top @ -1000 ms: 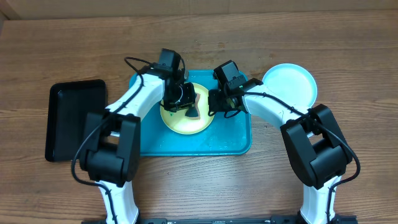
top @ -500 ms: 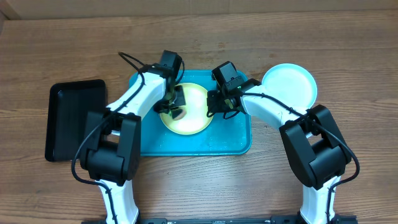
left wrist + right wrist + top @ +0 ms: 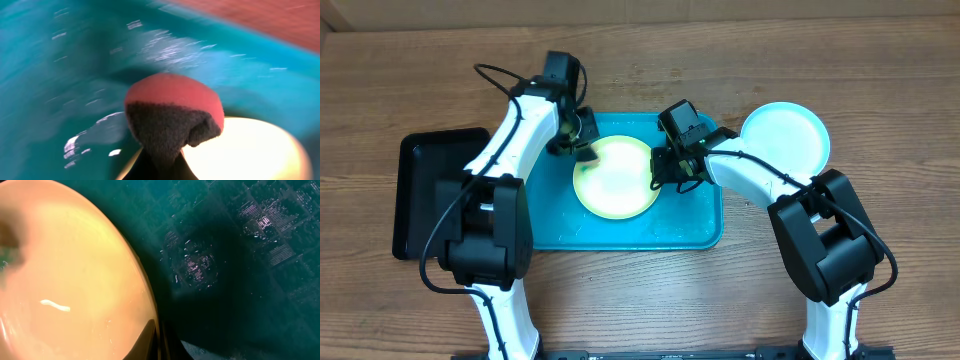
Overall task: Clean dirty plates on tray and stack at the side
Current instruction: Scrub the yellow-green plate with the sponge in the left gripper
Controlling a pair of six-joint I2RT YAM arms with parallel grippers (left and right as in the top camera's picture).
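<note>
Pinching a sponge (image 3: 584, 152) with the left gripper (image 3: 577, 146), jaws pressed together on the dark scouring side, the red back bulging out beyond them in the left wrist view. Holding that sponge at the upper-left rim of the yellow-green plate (image 3: 613, 180), above the wet floor of the turquoise tray (image 3: 700, 225); too blurred from the wrist to tell whether sponge and tray touch. Gripping the same plate at its right rim with the right gripper (image 3: 662, 168), jaws closed thin on the edge, the rim curving down between them in the right wrist view. Lying flat and face up toward the middle of the tray, that plate: pale, glossy, with a faint green smudge near one side. Sitting on the wooden surface (image 3: 640, 300) just beyond the tray's upper-right corner, a light blue plate (image 3: 785, 135), partly covered by the right arm. Resting on the same surface to the left of the turquoise tray, a smaller black tray (image 3: 440, 190).
</note>
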